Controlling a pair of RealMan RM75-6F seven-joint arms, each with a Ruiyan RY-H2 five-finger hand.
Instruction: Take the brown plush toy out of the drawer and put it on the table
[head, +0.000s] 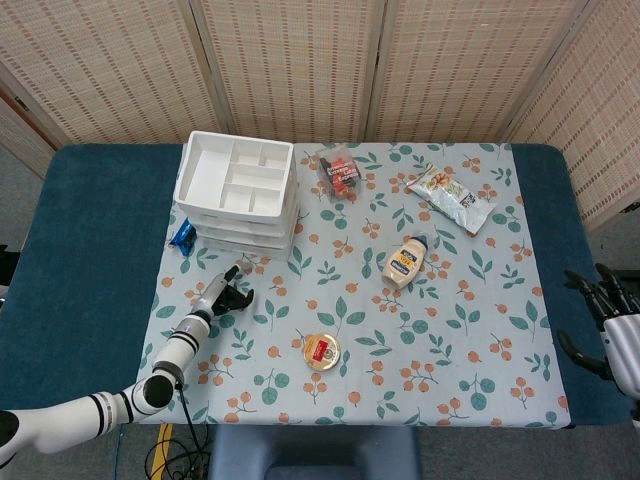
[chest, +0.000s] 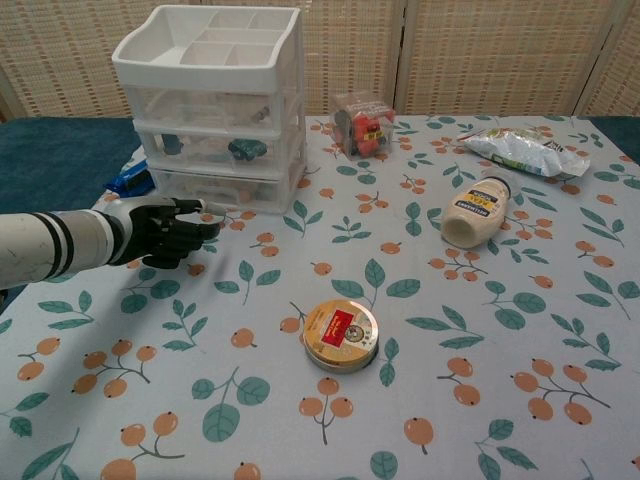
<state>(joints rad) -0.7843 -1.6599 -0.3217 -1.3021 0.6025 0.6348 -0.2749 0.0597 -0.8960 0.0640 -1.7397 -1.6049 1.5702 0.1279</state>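
Observation:
A white three-drawer unit (head: 240, 190) (chest: 215, 100) stands at the back left of the floral cloth with all its drawers pushed in. Dim shapes show through the clear drawer fronts, and I cannot make out the brown plush toy among them. My left hand (head: 228, 290) (chest: 175, 232) hovers low just in front of the bottom drawer, fingers curled in and holding nothing, one fingertip close to the drawer front. At the table's right edge my right hand (head: 605, 320) is held with fingers spread and nothing in it; the chest view does not show it.
A blue packet (head: 183, 234) (chest: 130, 180) lies left of the unit. A round tin (head: 320, 352) (chest: 341, 335) sits mid-front, a mayonnaise bottle (head: 405, 262) (chest: 478, 212) lies right of centre, a snack bag (head: 452, 197) (chest: 520, 150) is at the back right, and a clear box (head: 339, 172) (chest: 363, 123) is behind.

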